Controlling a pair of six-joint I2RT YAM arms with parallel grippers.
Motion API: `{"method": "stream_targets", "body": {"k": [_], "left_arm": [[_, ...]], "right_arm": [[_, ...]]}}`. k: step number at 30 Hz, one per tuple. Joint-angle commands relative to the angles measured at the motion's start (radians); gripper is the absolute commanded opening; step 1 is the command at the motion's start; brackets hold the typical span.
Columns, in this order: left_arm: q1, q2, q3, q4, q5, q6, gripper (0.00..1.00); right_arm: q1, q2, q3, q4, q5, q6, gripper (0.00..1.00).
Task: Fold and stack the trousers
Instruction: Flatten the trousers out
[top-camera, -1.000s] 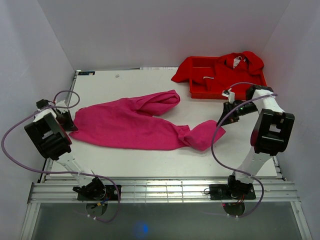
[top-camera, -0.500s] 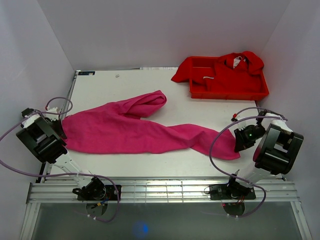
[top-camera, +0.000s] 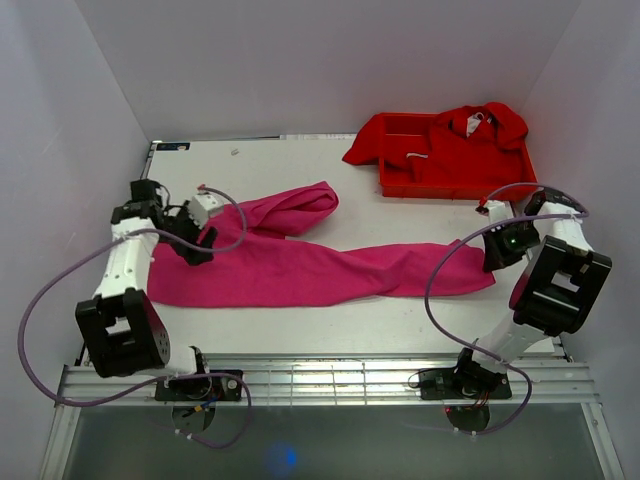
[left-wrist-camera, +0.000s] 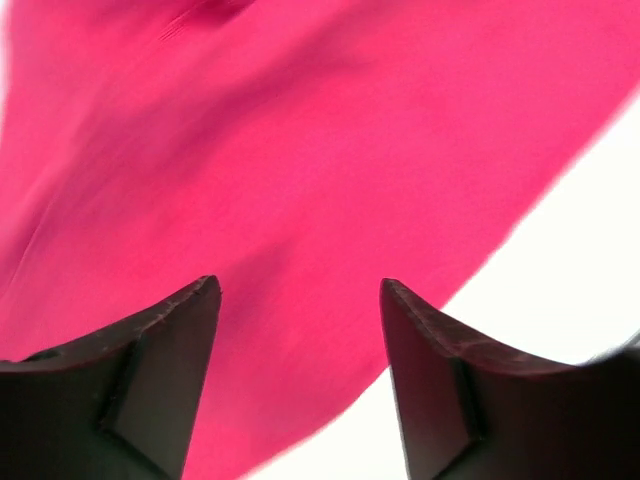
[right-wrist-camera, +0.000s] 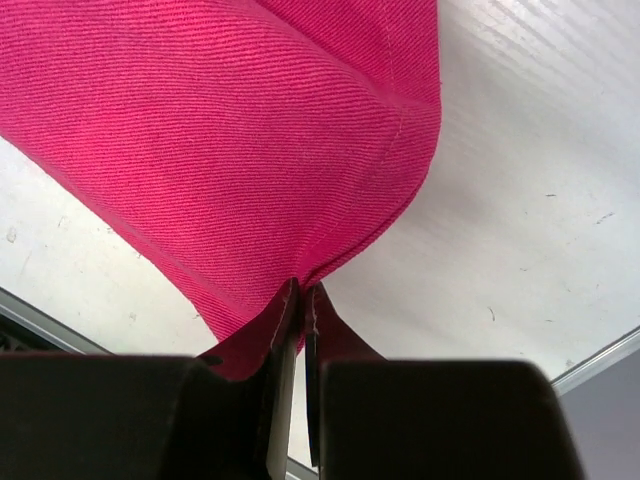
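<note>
One pair of trousers (top-camera: 300, 268) lies stretched across the middle of the surface (top-camera: 450, 320). I see the left gripper (left-wrist-camera: 300, 285) above its left end with jaws open; the right gripper (right-wrist-camera: 303, 290) jaws are closed on its right end.

Red garments (top-camera: 495, 125) draped over red tray (top-camera: 450, 187)

A white table (top-camera: 300, 170) fills the middle of the top view, boxed in by three plain, pale walls: the back wall (top-camera: 330, 60) at 12 o'clock, the left wall (top-camera: 50, 120) at 9 o'clock, the right wall (top-camera: 600, 100) at 3 o'clock. The light is soft and even, and shadows are faint. A small dark label (top-camera: 172, 146) sits at the table's 11 o'clock corner. At 6 o'clock a ribbed aluminium rail (top-camera: 330, 380) edges the table, and below it a glossy grey-green surface (top-camera: 400, 450) carries a blue glint (top-camera: 283, 460)
</note>
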Motion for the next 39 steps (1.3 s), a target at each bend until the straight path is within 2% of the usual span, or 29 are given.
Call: {"method": "stream_targets", "body": {"k": [1,2,4,6,9,12,14,16,17,18,19,20,22,24,26,28,30,33,35,37,38,39], "left_arm": [[-0.141,-0.089,-0.169,-0.041,0.005,0.110,0.74],[-0.203,-0.093,-0.198,-0.039,-0.004,0.114,0.68],[-0.262,-0.095,-0.270,-0.026,-0.018,0.119,0.65],[-0.303,-0.092,-0.306,-0.020,-0.016,0.113,0.65],[-0.359,-0.093,-0.384,0.031,-0.062,0.101,0.69],[-0.402,-0.100,-0.483,0.161,-0.157,0.084,0.69],[-0.429,-0.077,-0.559,0.306,-0.266,0.058,0.59],[-0.431,-0.044,-0.567,0.408,-0.318,0.029,0.39],[-0.431,-0.028,-0.539,0.407,-0.320,0.006,0.30],[-0.429,-0.026,-0.504,0.364,-0.305,-0.014,0.00],[-0.416,-0.047,-0.457,0.282,-0.237,0.005,0.00],[-0.388,-0.114,-0.386,0.187,-0.137,0.010,0.00],[-0.367,-0.188,-0.305,0.090,-0.089,0.015,0.00],[-0.287,-0.221,-0.226,-0.048,0.002,0.060,0.00],[-0.195,-0.221,-0.211,-0.168,0.025,0.158,0.00],[-0.181,-0.221,-0.287,-0.242,-0.060,0.278,0.00],[-0.181,-0.221,-0.350,-0.256,-0.128,0.321,0.00],[-0.181,-0.182,-0.395,-0.265,-0.196,0.346,0.00],[-0.181,-0.141,-0.409,-0.242,-0.243,0.337,0.00],[-0.181,-0.120,-0.399,-0.221,-0.266,0.296,0.03],[-0.178,-0.115,-0.381,-0.211,-0.271,0.289,0.15],[-0.176,-0.121,-0.366,-0.207,-0.262,0.285,0.22]], "right_arm": [[0.004,0.017,0.077,-0.018,-0.008,0.045,0.08],[0.004,0.024,0.103,-0.027,-0.014,0.065,0.08],[0.004,0.056,0.206,-0.078,-0.038,0.082,0.08],[0.004,0.098,0.308,-0.118,-0.063,0.104,0.08],[0.006,0.136,0.373,-0.161,-0.074,0.124,0.08],[0.011,0.157,0.419,-0.178,-0.077,0.136,0.08],[0.023,0.168,0.430,-0.188,-0.072,0.143,0.08],[0.037,0.175,0.445,-0.201,-0.066,0.145,0.08],[0.038,0.177,0.470,-0.207,-0.066,0.145,0.08],[0.038,0.179,0.500,-0.219,-0.062,0.136,0.08],[0.035,0.166,0.524,-0.227,-0.027,0.116,0.08],[0.024,0.140,0.507,-0.207,-0.002,0.075,0.08],[0.002,0.044,0.422,-0.135,0.055,0.009,0.08],[-0.011,-0.040,0.245,-0.072,0.087,-0.066,0.08],[-0.012,-0.100,0.069,-0.025,0.147,-0.132,0.08],[-0.009,-0.151,-0.129,0.022,0.205,-0.217,0.08],[-0.005,-0.162,-0.207,0.062,0.250,-0.249,0.08],[0.014,-0.154,-0.242,0.095,0.285,-0.258,0.08],[0.044,-0.141,-0.233,0.080,0.294,-0.255,0.40],[0.061,-0.124,-0.170,0.054,0.255,-0.231,0.62],[0.081,-0.112,-0.138,0.027,0.232,-0.193,0.73],[0.092,-0.105,-0.098,0.007,0.206,-0.168,0.77]]}}
